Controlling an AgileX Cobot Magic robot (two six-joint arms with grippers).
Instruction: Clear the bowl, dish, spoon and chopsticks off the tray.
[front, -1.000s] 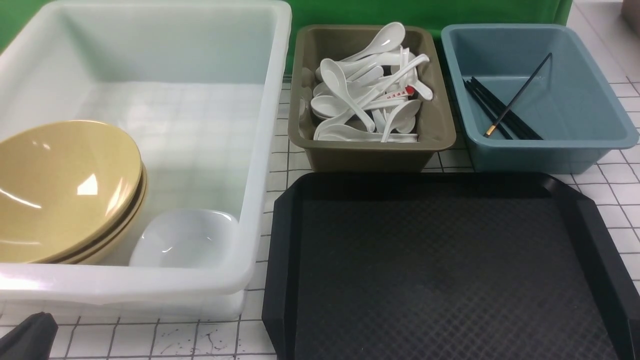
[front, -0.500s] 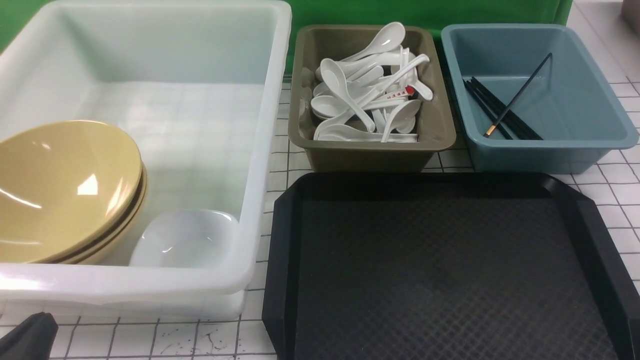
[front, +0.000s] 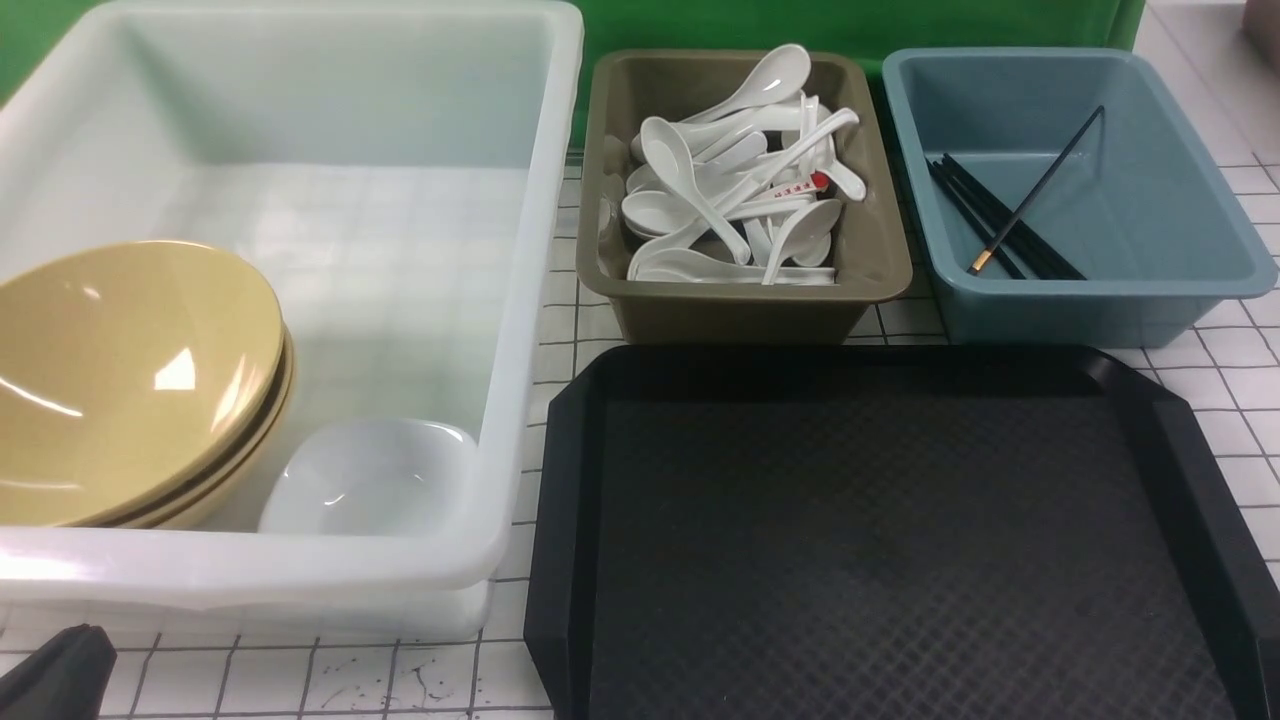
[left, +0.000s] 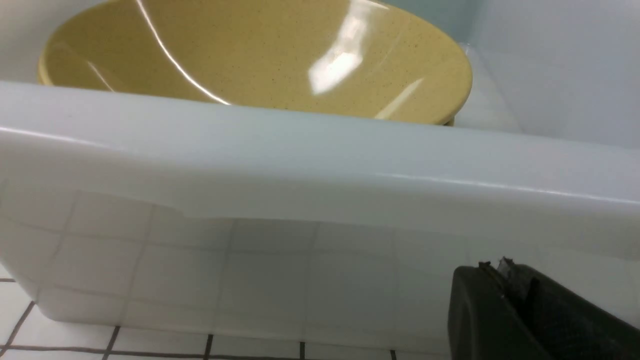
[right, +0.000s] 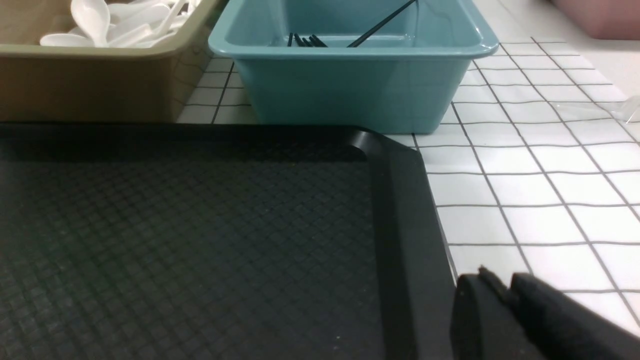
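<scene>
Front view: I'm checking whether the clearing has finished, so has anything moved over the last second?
Nothing visibly changed. The tray is bare; the bowl and dish sit in the white tub, the spoons in the olive bin, the chopsticks in the blue bin. The left claw rests at the lower corner.

A black diamond-textured tray (right: 190, 240) fills the near ground on a white gridded tabletop (right: 540, 185). Behind it sit a blue bin (right: 350, 85) holding black chopsticks (right: 307, 41) and an olive bin (right: 95, 80) of white spoons (right: 95, 22). The right gripper's (right: 500, 292) dark fingertips sit almost together over the tray's rim.
</scene>
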